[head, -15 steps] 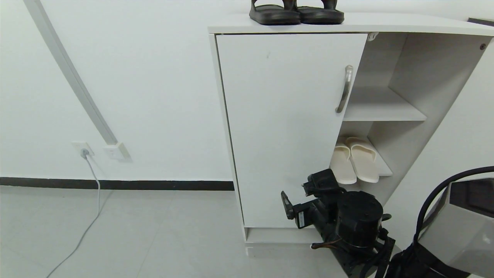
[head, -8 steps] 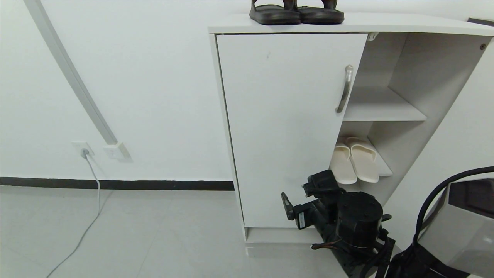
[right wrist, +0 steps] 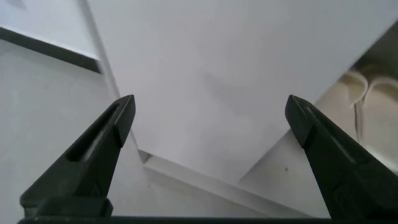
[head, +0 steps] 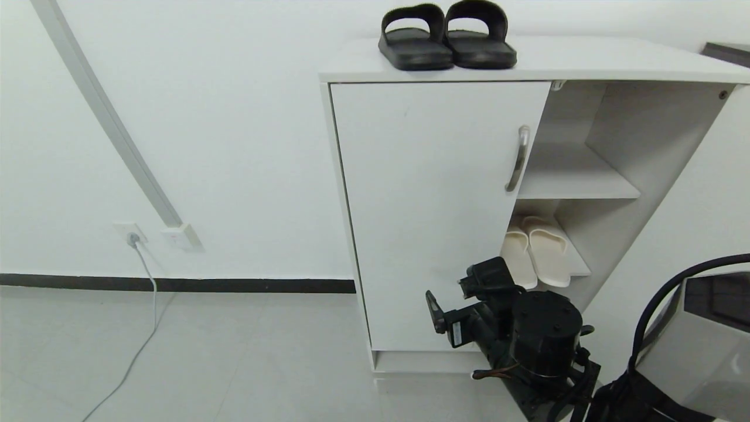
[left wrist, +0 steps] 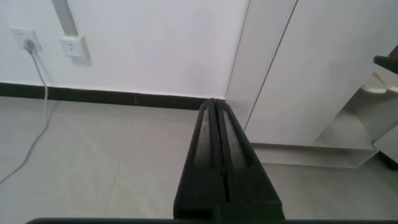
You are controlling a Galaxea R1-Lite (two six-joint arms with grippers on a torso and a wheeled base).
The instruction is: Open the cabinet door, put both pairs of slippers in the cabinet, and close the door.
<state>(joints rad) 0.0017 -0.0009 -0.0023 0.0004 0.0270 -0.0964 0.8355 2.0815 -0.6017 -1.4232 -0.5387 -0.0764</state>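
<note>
Slippers in two pairs — black strapped slides (head: 448,38) side by side on top of the white cabinet (head: 586,58) at twelve o'clock, cream ones (head: 536,249) on its open lower shelf toward four — while the right gripper (right wrist: 211,109) gapes before the door (head: 433,205), the left gripper (left wrist: 215,106) pressed together.

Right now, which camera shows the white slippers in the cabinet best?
The head view: both white slippers lie side by side on the cabinet's lower shelf. The right wrist view catches only parts past the door's edge; the left wrist view, a sliver.
</note>
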